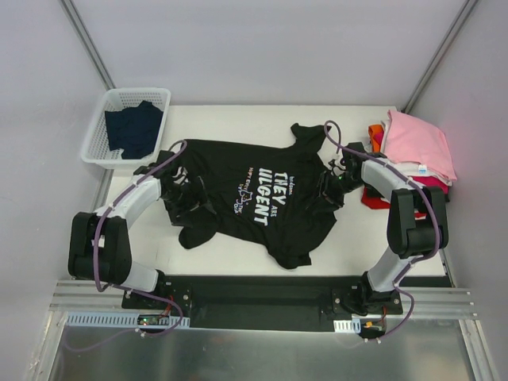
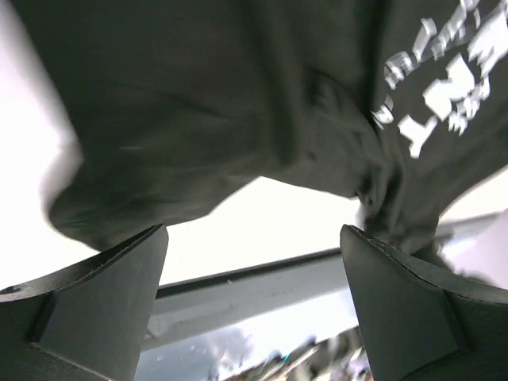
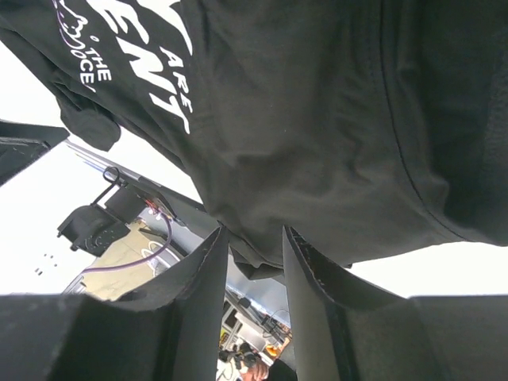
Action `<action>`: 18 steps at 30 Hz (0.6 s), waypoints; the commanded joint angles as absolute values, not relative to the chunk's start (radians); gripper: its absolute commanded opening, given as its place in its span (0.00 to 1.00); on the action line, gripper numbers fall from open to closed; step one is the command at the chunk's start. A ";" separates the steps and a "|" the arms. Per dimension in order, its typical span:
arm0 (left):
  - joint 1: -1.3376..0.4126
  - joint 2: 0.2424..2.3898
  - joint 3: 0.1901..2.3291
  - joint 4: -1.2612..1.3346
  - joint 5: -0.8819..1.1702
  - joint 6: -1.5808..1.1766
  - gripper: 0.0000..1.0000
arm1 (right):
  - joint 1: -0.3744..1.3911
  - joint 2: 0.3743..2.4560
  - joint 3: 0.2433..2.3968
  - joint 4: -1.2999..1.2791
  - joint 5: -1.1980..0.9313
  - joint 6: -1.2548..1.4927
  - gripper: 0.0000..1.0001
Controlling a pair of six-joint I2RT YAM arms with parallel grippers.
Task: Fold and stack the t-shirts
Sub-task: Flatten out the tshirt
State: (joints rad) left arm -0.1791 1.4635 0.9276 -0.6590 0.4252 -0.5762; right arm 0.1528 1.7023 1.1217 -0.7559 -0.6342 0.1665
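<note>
Black t-shirt [image 1: 262,198] lying rumpled on worktop [image 1: 238,119], left gripper [image 2: 254,236] wide open at its left side, empty, right gripper [image 3: 255,232] partly open at right hem

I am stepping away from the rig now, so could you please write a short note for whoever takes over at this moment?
Left pincer: open, at the black t-shirt's left side, holding nothing.
Right pincer: open a little, the shirt's hem at its fingertips, seemingly not gripped.
Black t-shirt: print up, rumpled, unfolded on the table.
Done: folded stack at the right edge, pink on top.
Left: fold and stack the black one; a dark navy garment lies in the white basket.
</note>
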 commanded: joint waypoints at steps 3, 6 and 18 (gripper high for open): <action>-0.055 1.336 0.873 -0.652 0.276 -0.601 0.91 | 0.164 1.649 1.143 -0.782 -0.637 0.137 0.36; -0.009 1.316 0.854 -0.652 0.258 -0.580 0.91 | 0.166 1.637 1.134 -0.793 -0.624 0.127 0.36; 0.025 1.379 0.796 -0.595 0.369 -0.529 0.91 | 0.164 1.657 1.154 -0.827 -0.612 0.109 0.36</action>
State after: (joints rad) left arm 0.0208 1.3705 0.8303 -0.6296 0.2958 -0.5575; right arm 0.1581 1.6764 1.1217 -0.7883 -0.6140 0.1360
